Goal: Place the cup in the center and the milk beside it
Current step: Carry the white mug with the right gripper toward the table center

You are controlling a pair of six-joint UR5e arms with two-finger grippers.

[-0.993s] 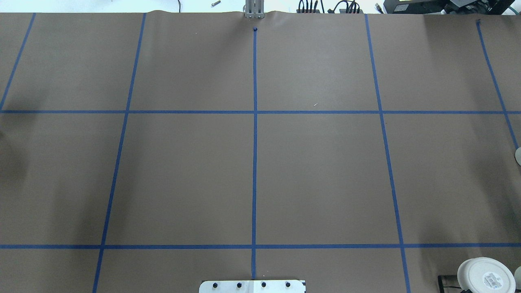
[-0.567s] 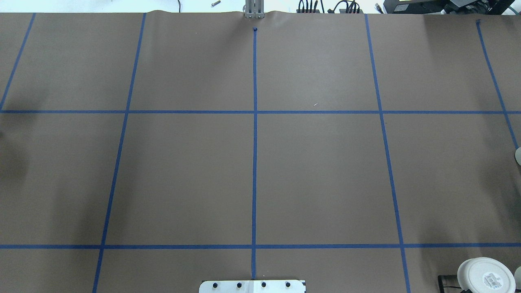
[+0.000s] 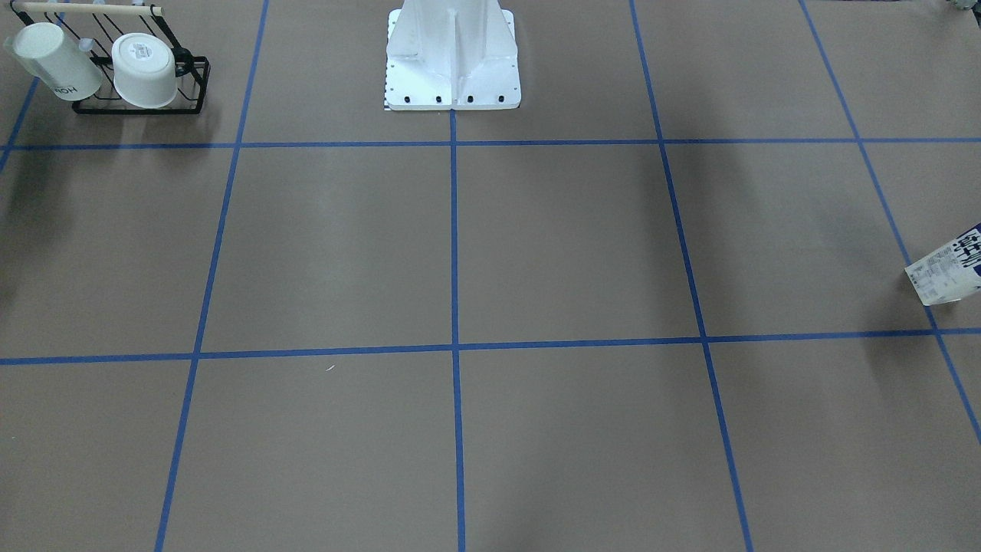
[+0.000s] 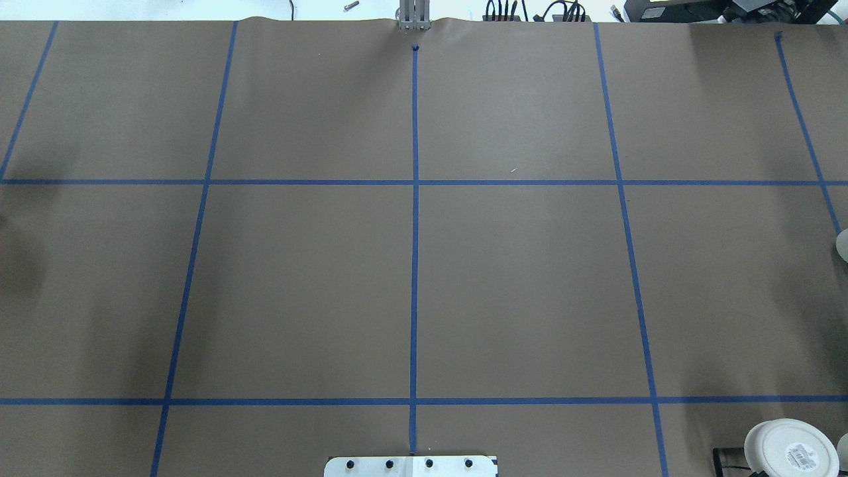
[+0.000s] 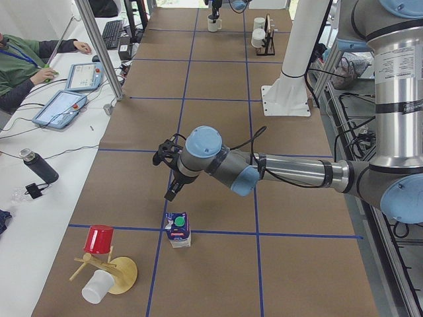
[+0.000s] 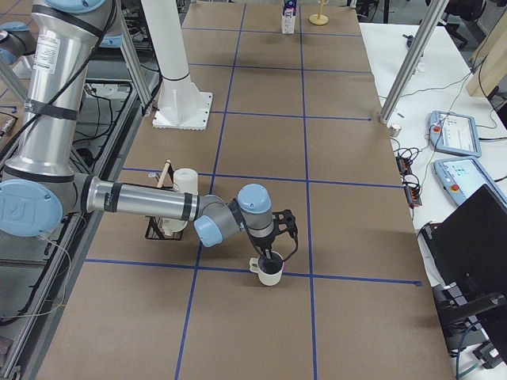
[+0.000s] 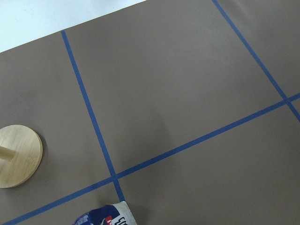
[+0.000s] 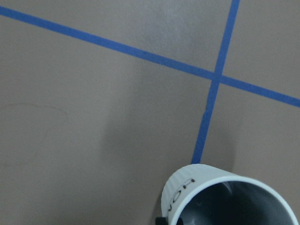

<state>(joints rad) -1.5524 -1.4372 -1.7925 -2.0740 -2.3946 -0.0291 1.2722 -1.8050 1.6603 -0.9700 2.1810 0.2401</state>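
Cropped at a frame edge: the milk (image 3: 946, 272) at the right of the front-facing view, cap out of sight, and at the bottom of the left wrist view; the cup (image 8: 211, 197) at the bottom of the right wrist view, handle and base unseen; the wider white cup (image 4: 787, 449) at the overhead view's lower right. Too little to identify: a pale sliver (image 4: 843, 246) at the overhead right edge. Unable to judge finger spacing on the left gripper (image 5: 170, 188), small and seen only from the side.
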